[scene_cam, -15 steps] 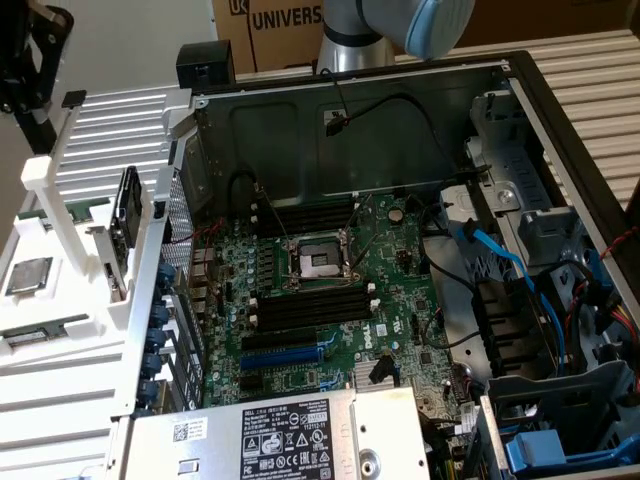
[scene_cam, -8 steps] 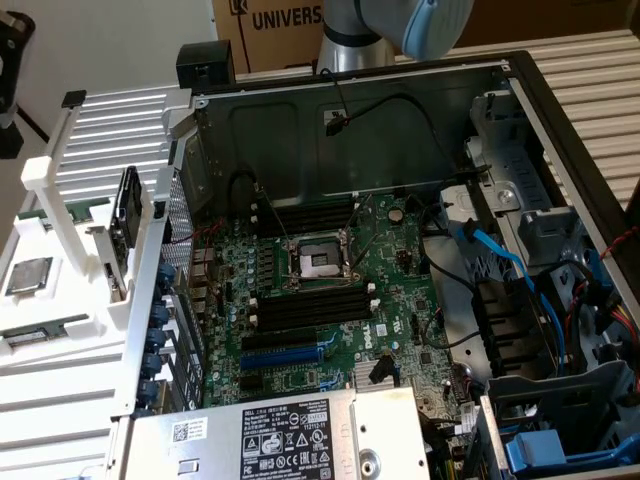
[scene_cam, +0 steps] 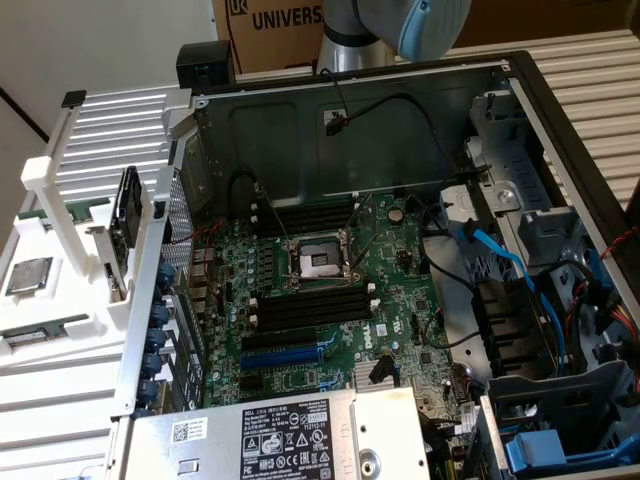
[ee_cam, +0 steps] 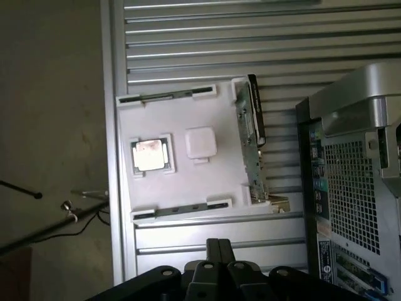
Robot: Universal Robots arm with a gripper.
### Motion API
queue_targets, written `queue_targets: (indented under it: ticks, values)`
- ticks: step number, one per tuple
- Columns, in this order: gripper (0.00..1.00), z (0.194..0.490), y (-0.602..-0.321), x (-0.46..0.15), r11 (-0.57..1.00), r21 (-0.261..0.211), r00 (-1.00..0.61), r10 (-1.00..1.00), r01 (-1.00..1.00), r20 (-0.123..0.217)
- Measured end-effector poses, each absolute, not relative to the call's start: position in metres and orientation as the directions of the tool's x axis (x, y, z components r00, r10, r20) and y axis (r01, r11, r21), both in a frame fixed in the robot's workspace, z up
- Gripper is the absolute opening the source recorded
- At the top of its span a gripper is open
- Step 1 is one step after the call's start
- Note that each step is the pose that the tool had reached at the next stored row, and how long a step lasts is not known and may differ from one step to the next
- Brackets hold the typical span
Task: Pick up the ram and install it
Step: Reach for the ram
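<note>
Ram (ee_cam: 182,210): thin stick set on edge in white end clips along one side of the tray, outside the case. It is not held and not touched. A second stick (ee_cam: 166,95) sits the same way in clips on the tray's opposite side. The pincer (ee_cam: 213,244) hangs above, looking down on the tray. The first stick is the one nearer its tips, with a clear gap between them.

Pincer: fingers pressed together, fully closed, gripping nothing.

Largest first:
- Case (scene_cam: 520,90): lying open on the slatted metal tabletop (ee_cam: 219,37), with the arm (scene_cam: 400,20) above its far wall.
- Motherboard (scene_cam: 330,300): flat inside the case, with long black slots (scene_cam: 310,305) beside the CPU socket (scene_cam: 318,262) and a blue slot (scene_cam: 300,352) below them.
- Tray (ee_cam: 219,169): white, on the tabletop just beside the case, at the exterior view's left.
- Card (ee_cam: 250,138): standing on edge along the tray side nearest the case.
- CPU (ee_cam: 150,155): flat in a square pocket, between the two sticks.
- Small white square block (ee_cam: 200,143): just beside the CPU.
</note>
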State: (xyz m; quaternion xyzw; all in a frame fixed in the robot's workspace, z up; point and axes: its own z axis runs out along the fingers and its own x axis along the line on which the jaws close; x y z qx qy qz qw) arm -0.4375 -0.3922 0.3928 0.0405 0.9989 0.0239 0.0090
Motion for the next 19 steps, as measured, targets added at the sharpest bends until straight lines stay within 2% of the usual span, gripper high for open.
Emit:
queue_targets:
  ticks: [5,19]
  values:
    - [0.1,0.393,-0.38,-0.454,0.996,0.048,-0.997,0.079,0.078,-0.014]
    - [0.1,0.393,-0.374,-0.461,0.996,0.048,-0.997,0.076,0.075,-0.014]
